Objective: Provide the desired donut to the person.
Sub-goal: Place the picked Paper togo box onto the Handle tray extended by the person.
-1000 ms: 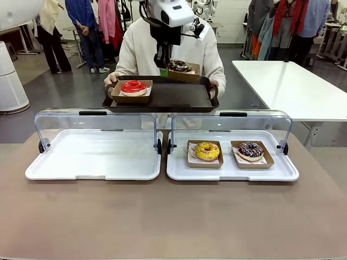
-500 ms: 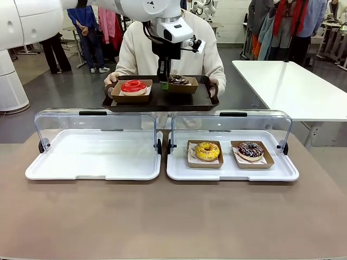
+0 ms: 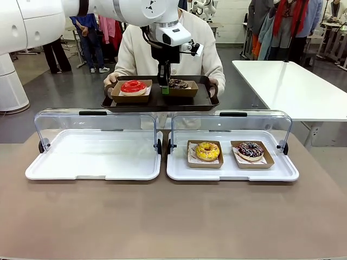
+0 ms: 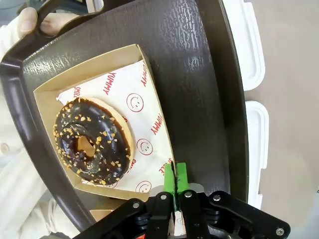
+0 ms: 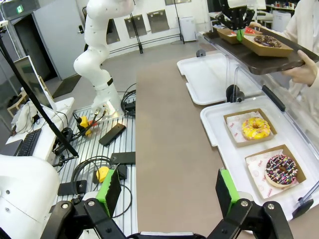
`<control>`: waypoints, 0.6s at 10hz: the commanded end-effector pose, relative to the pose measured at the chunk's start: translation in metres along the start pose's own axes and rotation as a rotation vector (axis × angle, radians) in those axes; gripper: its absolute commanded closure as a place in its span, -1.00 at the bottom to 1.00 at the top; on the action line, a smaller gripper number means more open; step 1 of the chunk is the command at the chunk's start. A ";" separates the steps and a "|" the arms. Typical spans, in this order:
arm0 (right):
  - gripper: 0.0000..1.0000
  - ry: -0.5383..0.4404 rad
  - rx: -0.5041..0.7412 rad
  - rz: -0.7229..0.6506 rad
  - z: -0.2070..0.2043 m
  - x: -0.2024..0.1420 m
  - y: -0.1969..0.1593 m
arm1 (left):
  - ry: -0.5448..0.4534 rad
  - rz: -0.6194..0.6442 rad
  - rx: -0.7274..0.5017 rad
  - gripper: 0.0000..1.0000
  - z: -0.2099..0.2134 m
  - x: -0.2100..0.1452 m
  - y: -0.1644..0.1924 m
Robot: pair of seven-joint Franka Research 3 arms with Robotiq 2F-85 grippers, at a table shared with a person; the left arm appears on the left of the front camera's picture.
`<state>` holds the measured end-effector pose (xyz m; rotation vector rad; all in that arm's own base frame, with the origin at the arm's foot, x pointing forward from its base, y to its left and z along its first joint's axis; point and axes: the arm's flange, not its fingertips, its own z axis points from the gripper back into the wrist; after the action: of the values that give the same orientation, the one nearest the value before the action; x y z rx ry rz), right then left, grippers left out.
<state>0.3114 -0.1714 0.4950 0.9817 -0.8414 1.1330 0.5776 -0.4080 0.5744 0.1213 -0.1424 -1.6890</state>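
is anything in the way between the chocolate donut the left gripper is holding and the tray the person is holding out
Nothing visible. The left gripper is shut on the edge of the chocolate donut's box, which already sits on the dark tray beside the red donut.

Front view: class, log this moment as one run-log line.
left hand: shut on chocolate donut box | box: on person's tray | right hand: open

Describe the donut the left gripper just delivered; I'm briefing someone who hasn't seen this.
Find the dark tray the person holds across the table. Two boxed donuts sit on it. Beside the red donut, the chocolate donut has nut crumbs, and the left gripper pinches its cardboard box.
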 end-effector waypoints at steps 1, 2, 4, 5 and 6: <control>-1.00 -0.012 0.004 0.008 0.001 0.000 -0.001 | -0.009 0.034 -0.007 0.72 0.002 0.002 0.000; -1.00 -0.012 0.004 0.008 0.001 0.000 -0.001 | -0.007 0.027 -0.013 0.34 0.003 0.002 0.003; -1.00 -0.012 0.004 0.008 0.001 0.000 -0.001 | -0.006 0.027 -0.007 -0.78 0.003 0.002 0.001; -1.00 -0.012 0.004 0.008 0.001 0.000 -0.001 | -0.004 0.027 -0.006 -1.00 0.003 0.002 0.001; -1.00 -0.012 0.004 0.008 0.001 0.000 -0.001 | -0.003 0.022 -0.012 -1.00 0.004 0.002 0.004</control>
<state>0.3114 -0.1714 0.4950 0.9817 -0.8414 1.1330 0.5778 -0.4081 0.5739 0.1209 -0.1417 -1.6887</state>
